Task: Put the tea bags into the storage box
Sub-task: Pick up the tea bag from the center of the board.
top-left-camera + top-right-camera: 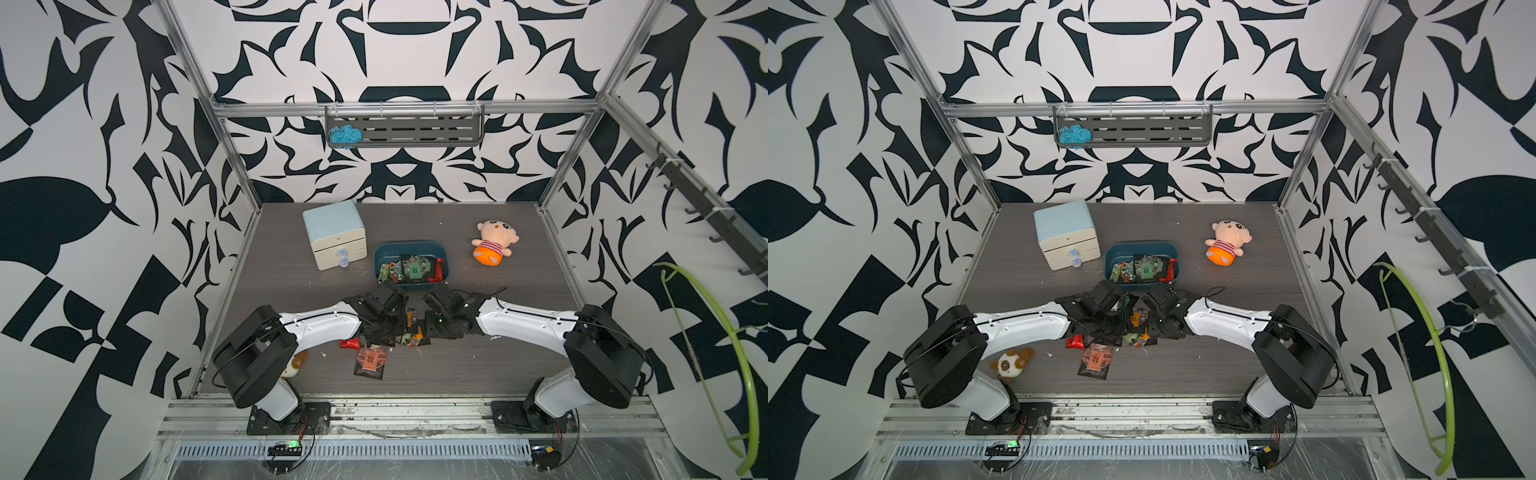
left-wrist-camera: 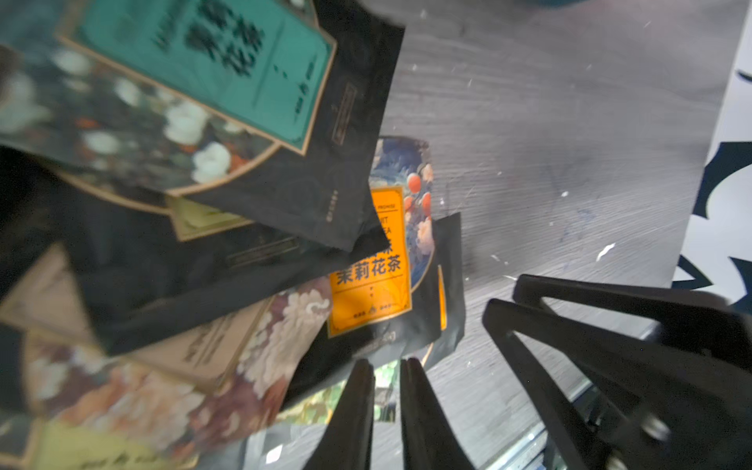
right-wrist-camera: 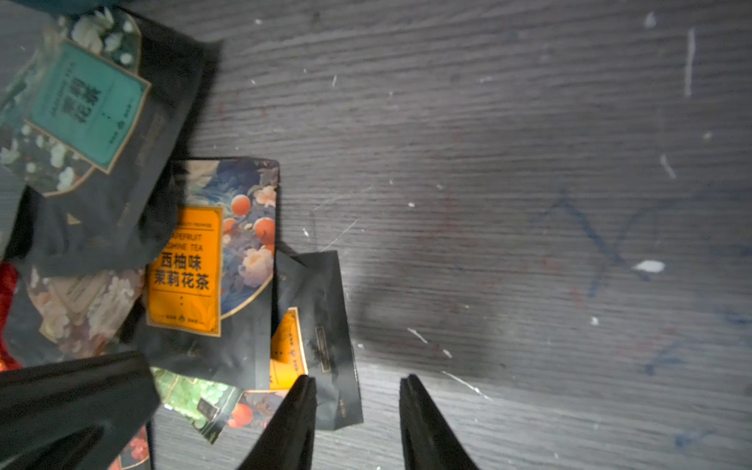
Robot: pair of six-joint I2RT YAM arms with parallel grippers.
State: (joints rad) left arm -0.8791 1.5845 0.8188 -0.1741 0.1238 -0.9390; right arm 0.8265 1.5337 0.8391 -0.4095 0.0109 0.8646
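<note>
Left gripper: jaws nearly together at a green-patterned tea bag, grip cannot be told. Right gripper: jaws parted, one finger over a black tea bag. Loose tea bags lie between both grippers; storage box beyond them, holding others

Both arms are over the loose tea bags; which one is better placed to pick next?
Probably left: the left gripper has its tips right at the edge of the orange-labelled tea bag, while the right gripper gapes mostly over bare table.
</note>
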